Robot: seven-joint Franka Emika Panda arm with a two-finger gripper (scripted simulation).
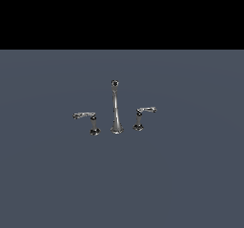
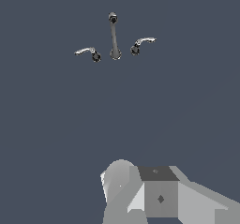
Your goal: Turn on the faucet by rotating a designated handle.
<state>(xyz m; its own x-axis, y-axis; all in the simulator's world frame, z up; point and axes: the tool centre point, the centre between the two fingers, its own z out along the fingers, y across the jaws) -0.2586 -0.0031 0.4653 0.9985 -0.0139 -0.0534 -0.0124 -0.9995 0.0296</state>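
The chrome faucet (image 1: 115,108) stands on the grey floor, with a tall slender spout tipped by a dark knob. The handle (image 1: 86,115) with the longer curved arm stands at the exterior view's left of the spout, its arm pointing away from it. A shorter-armed handle (image 1: 144,111) stands at the right. In the wrist view the faucet (image 2: 114,38) and the handle (image 2: 86,51) are small and far off. Grey blocky parts of my hand (image 2: 159,195) show there, well apart from the faucet. No fingertips can be made out. The arm does not show in the exterior view.
The flat blue-grey floor (image 1: 122,184) spreads all around the faucet. A black band fills the upper part of the exterior view.
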